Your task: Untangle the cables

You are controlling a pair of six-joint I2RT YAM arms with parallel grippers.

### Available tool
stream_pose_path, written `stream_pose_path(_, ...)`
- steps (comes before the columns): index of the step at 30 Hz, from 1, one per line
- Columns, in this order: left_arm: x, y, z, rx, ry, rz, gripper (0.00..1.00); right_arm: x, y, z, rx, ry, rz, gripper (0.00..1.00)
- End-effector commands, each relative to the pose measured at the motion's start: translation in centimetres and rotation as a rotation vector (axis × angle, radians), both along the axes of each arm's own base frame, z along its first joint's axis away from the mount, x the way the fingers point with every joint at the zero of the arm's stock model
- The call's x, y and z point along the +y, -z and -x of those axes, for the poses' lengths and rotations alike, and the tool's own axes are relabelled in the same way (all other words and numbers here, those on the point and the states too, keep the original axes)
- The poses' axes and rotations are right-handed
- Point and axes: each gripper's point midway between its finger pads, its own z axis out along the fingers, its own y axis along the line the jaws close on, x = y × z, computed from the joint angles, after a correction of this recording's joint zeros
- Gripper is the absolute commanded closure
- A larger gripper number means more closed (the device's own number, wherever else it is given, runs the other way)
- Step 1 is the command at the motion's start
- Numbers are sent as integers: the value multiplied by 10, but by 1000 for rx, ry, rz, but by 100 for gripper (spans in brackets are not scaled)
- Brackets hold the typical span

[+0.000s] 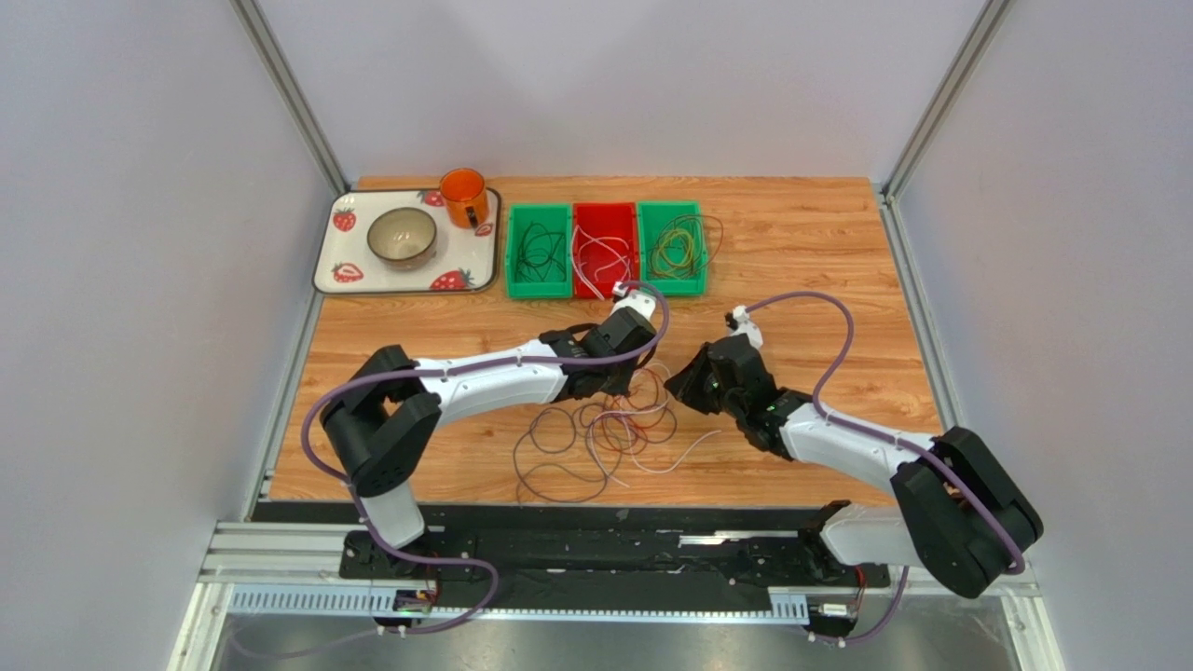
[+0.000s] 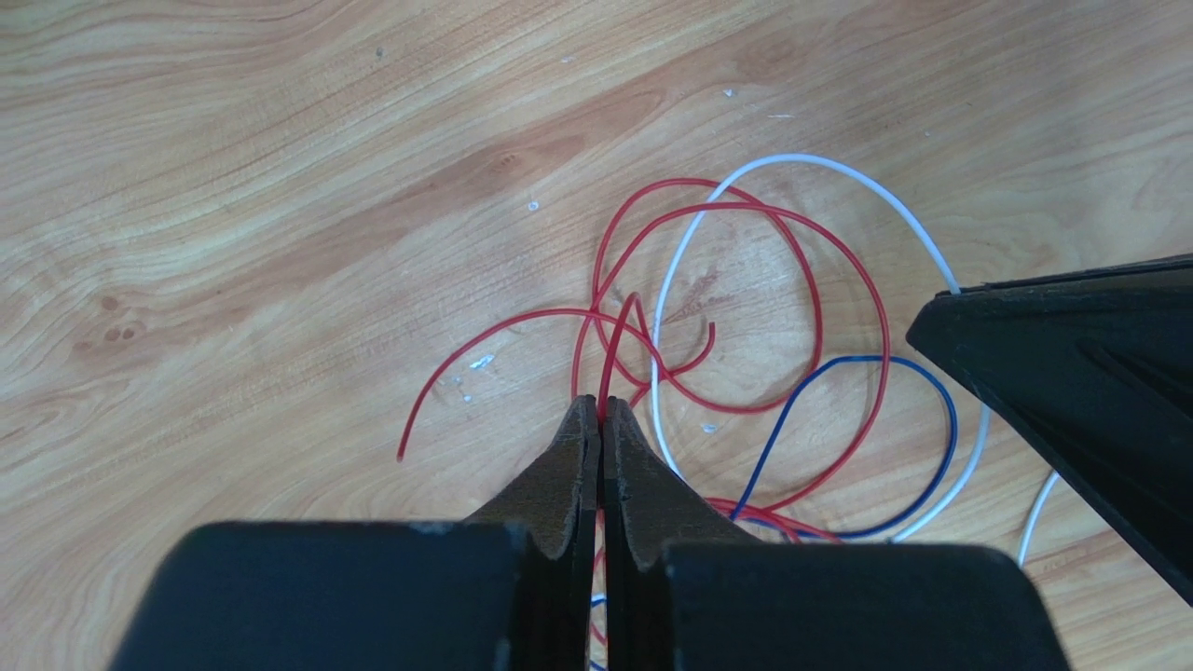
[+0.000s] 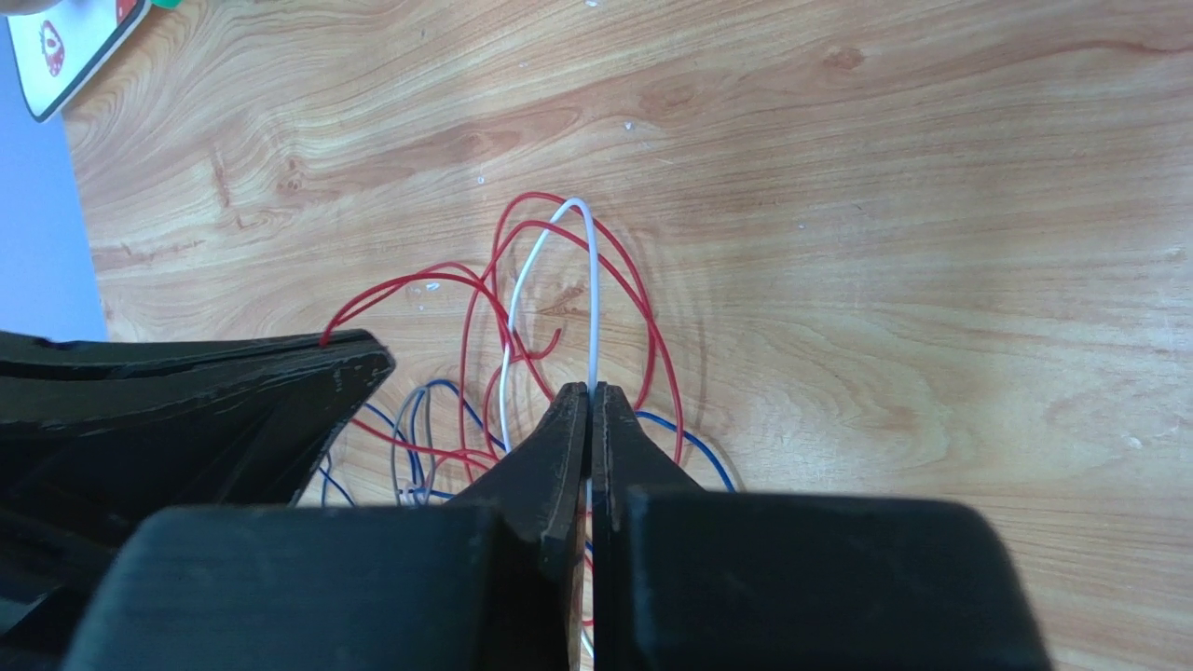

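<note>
Toward the middle of the near edge of the worktop, I see the cables lying in a loose tangle, their outermost loops close to that edge but still on the wood. Both arms reach in over the pile from opposite sides and their tips hang near each other above its far side. My left gripper is clenched, the two fingers pressed together on a red cable that rises from the tangle straight into the tips. My right gripper is likewise pinched tight, grasping a white cable that runs up from its fingertips and arcs over the red loops. A dark blue cable loops on the wood just beside the red ones, crossing under them, and neither gripper touches it. Each wrist view shows the other gripper's black body crowding one side of the frame, so the room between the two is narrow. Bare wood stretches from the tangle to the right edge and the far right corner. Along the far edge three bins, green, red and green, sit side by side, each holding wires. At the far left corner a tray carries a bowl and an orange mug, well apart from the pile.
</note>
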Motion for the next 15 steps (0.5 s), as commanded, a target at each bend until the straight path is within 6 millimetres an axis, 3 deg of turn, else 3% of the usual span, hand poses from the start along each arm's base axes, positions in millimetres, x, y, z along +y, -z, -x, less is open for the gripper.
stream_pose_path(1,-2,-40,-4,-50,-7,64,100,2,-18,-12,-60,5,16,100)
stream_pose_path(6,18,-108,-15,-171,-17,50,100,-23,-13,-13,-79,42,156,100)
stream_pose_path(15,64,-300,-22,-487,-10,108,100,-18,-7,-13,-106,24,126,100)
